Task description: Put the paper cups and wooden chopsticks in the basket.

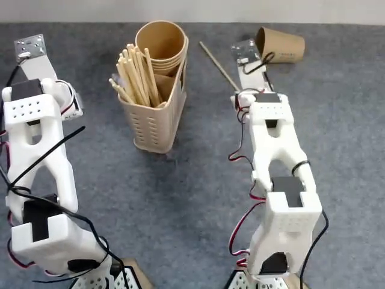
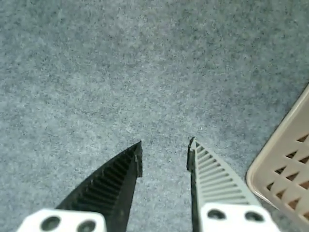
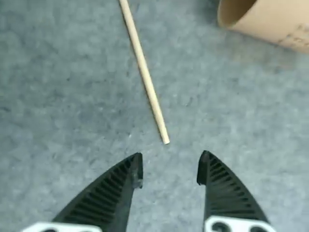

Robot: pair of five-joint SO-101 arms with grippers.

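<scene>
A beige slotted basket [image 1: 157,123] stands at the middle back, holding several wooden chopsticks [image 1: 137,77] and stacked paper cups [image 1: 161,43]. One loose chopstick [image 1: 219,65] lies on the grey mat right of it; in the right wrist view this chopstick [image 3: 143,70] ends just ahead of my open right gripper [image 3: 169,169]. A paper cup [image 1: 281,44] lies on its side at the back right, its mouth [image 3: 241,14] near the chopstick. My left gripper [image 2: 164,157] is open over bare mat, the basket's wall [image 2: 285,169] beside it.
Grey carpet-like mat [image 1: 198,180] covers the table. The left arm [image 1: 36,138] stretches along the left side, the right arm [image 1: 277,156] along the right. Open mat lies between them in front of the basket.
</scene>
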